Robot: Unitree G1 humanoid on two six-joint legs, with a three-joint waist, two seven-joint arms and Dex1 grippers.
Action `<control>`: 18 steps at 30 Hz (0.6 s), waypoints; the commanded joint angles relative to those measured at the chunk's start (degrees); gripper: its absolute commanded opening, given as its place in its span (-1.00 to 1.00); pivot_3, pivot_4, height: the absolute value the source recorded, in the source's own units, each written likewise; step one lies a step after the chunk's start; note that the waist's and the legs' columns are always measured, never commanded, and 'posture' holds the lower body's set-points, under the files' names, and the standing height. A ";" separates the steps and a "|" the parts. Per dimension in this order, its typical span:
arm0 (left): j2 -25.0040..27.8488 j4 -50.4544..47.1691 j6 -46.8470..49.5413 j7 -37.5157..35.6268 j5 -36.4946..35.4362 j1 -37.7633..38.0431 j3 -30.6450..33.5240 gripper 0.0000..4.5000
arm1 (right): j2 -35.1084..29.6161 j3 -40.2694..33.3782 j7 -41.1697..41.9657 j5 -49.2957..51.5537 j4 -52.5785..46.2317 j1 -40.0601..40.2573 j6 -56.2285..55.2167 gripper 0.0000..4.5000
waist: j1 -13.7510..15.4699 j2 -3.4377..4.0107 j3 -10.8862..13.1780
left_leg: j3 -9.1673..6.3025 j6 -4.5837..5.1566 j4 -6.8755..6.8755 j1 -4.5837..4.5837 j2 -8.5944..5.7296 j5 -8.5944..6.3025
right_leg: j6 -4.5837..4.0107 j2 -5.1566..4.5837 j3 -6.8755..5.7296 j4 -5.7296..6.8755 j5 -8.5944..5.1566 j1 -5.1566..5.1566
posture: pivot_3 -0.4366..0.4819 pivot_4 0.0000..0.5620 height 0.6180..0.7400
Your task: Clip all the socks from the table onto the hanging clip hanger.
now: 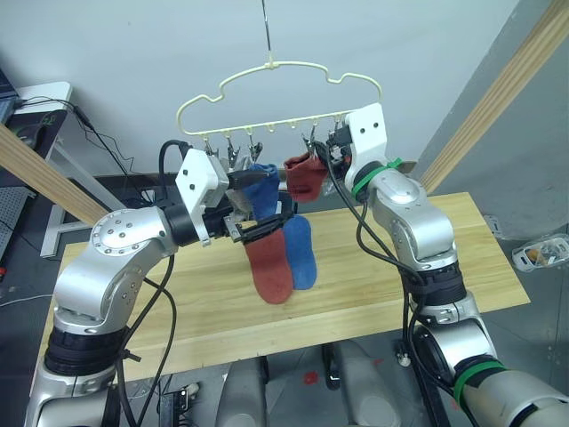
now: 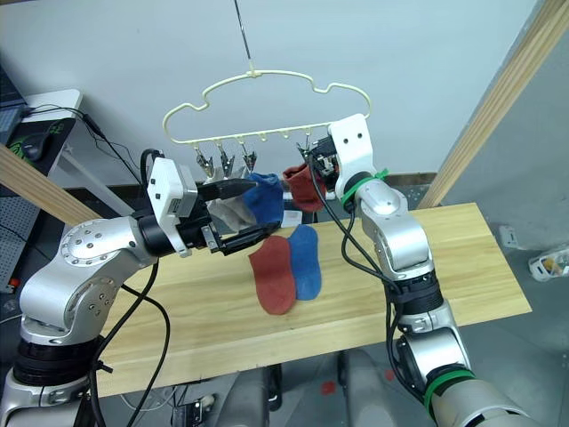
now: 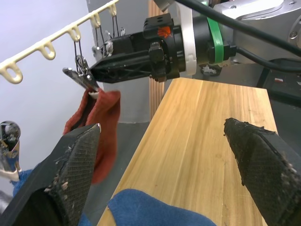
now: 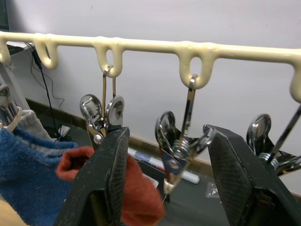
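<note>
The pale-yellow clip hanger hangs above the far edge of the table. Three socks hang from its clips: grey, blue and rust-red. Two more lie side by side on the table, a rust-red sock and a blue sock. My left gripper is open and empty, just in front of the hanging blue sock. My right gripper is open, its fingers on either side of an empty silver clip, right beside the clip holding the red sock.
Slanted wooden frame poles stand on the right and the left. A white desk with cables stands at the far left. A small object lies on the floor at the right.
</note>
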 commanded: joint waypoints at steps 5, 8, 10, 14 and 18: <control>0.03 -1.38 -1.42 -0.62 0.26 0.64 0.46 1.00 | 1.81 -2.02 -0.85 0.12 0.73 -2.28 -3.05 0.16 | 0.05 0.00 0.00 | 0.00 0.00 0.00 0.00 0.00 0.00 | 0.00 0.00 -0.01 0.00 0.00 0.00 | -0.32 -0.07 1.00; 0.11 -1.46 -1.49 -0.72 0.33 1.00 0.67 1.00 | 2.65 -2.50 -0.81 0.38 1.68 -2.88 -3.65 0.16 | 0.04 0.00 0.00 | 0.01 0.00 0.00 0.00 0.00 0.00 | -0.01 0.00 0.00 0.00 0.00 0.00 | -0.32 -0.07 1.00; 0.08 -1.69 -1.41 -0.64 0.38 1.21 0.72 1.00 | 3.02 -2.85 -0.76 0.44 2.21 -3.17 -3.83 0.16 | 0.09 0.00 0.00 | -0.01 0.00 0.00 0.00 0.00 0.00 | -0.01 0.00 -0.01 0.01 0.00 0.00 | -0.31 -0.07 1.00; 0.15 -2.12 -1.34 -0.51 0.46 1.70 0.83 1.00 | 4.01 -3.44 -0.70 0.87 3.10 -3.64 -4.53 0.16 | 0.13 0.00 0.00 | 0.00 0.00 0.00 0.00 0.00 0.00 | -0.01 0.00 -0.01 0.00 0.00 0.00 | -0.29 -0.07 1.00; 0.28 -2.47 -1.27 -0.40 0.51 2.05 0.93 1.00 | 4.99 -3.99 -0.50 1.32 3.63 -3.98 -4.84 0.16 | 0.15 0.00 0.00 | -0.01 0.00 -0.01 0.00 0.00 0.00 | -0.01 0.00 -0.01 0.00 0.00 0.00 | -0.28 -0.08 1.00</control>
